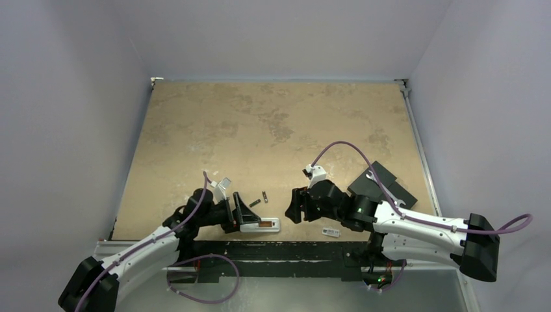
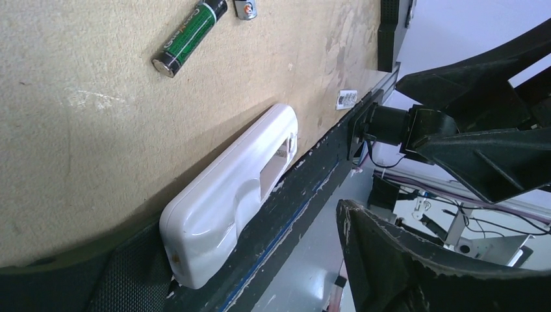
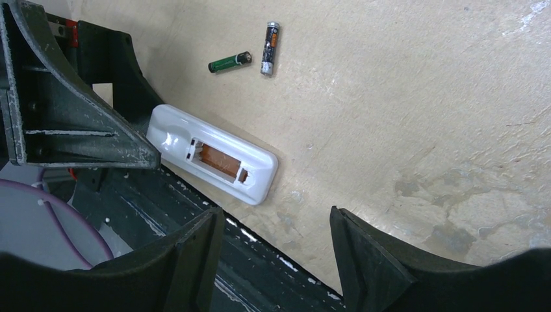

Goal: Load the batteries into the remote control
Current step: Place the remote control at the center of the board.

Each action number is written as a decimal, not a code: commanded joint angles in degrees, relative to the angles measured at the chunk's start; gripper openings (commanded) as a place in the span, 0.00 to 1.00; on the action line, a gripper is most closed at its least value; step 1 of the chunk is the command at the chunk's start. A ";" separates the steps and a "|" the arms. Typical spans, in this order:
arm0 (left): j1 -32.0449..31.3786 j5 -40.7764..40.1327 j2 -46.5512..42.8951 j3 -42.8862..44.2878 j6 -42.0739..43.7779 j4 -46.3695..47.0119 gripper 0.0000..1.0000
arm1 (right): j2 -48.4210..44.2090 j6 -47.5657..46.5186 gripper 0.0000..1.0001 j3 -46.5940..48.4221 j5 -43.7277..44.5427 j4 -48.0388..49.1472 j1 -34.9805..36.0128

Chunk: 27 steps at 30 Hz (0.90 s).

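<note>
Remote control (image 3: 211,155): lies back-up along the near edge of the table (image 1: 273,123); compartment (image 3: 219,162) uncovered, brown inside, no cell in it. Green battery (image 3: 229,62) and black battery (image 3: 269,49): loose on the table just beyond the remote, ends close, apparently apart. Left gripper (image 1: 239,213): jaws spread, empty, one finger close to the remote's end; contact cannot be told. Right gripper (image 3: 276,218): jaws spread, empty, hovering near the remote. Step judged in hand: fetching a first cell. Recommended: straddle one battery across its width, clear of its neighbour, and lift it square; guard against nudging the remote off the edge when seating. Not legible: polarity marks and contacts in the compartment; button face, turned down; black battery, cut off by the frame edge in the left wrist view; small white labelled piece (image 1: 331,232) by the right arm, unidentifiable.
</note>
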 commanded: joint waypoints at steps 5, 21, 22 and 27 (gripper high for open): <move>-0.30 -2.09 -0.11 1.88 2.45 -2.91 0.91 | -0.12 -0.76 0.69 -0.54 -0.33 2.61 0.20; -7.60 -12.63 3.12 11.58 5.31 -14.89 0.99 | 1.59 -0.94 0.69 -1.00 0.75 3.70 0.20; -7.91 -13.26 3.46 12.04 5.49 -15.54 0.99 | 1.53 -0.90 0.70 -1.10 0.84 3.66 0.20; -9.58 -15.89 4.53 14.30 5.53 -17.77 0.99 | 1.31 -0.85 0.70 -1.22 2.08 2.98 0.20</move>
